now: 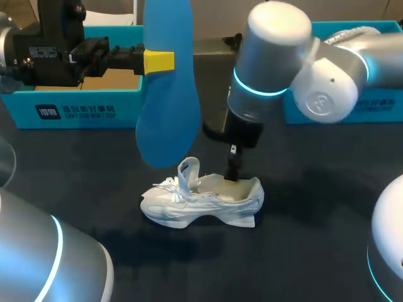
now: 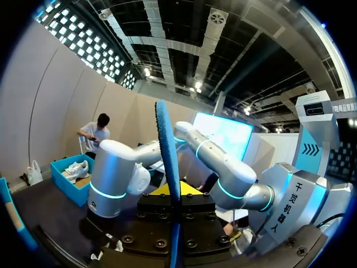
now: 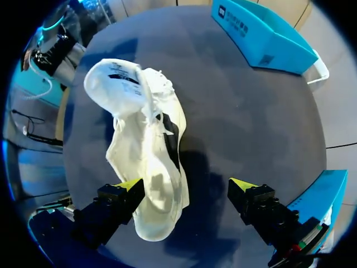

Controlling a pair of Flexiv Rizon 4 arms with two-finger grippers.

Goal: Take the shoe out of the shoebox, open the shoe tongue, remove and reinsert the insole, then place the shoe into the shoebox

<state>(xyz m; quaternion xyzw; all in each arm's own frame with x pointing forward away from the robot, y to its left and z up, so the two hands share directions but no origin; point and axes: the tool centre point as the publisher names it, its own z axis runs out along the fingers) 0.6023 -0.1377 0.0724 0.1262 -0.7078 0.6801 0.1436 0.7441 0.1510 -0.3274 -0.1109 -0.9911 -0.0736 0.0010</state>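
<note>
Reinsertion of the insole (image 1: 167, 94) is judged the step in hand. It hangs above the shoe (image 1: 201, 201), broader end down, with the left end effector (image 1: 157, 61) closed on its upper part from both sides; that arm reaches in level, well above the shoe. The shoe stands upright on the tabletop (image 1: 315, 239), tongue raised. The right end effector (image 3: 187, 187) is spread wide and holds nothing, one finger at the shoe's heel opening, wrist near vertical over it. Recommended: steady the heel, lead the broader end under the tongue, keep the insole flat, then seat its heel end.
</note>
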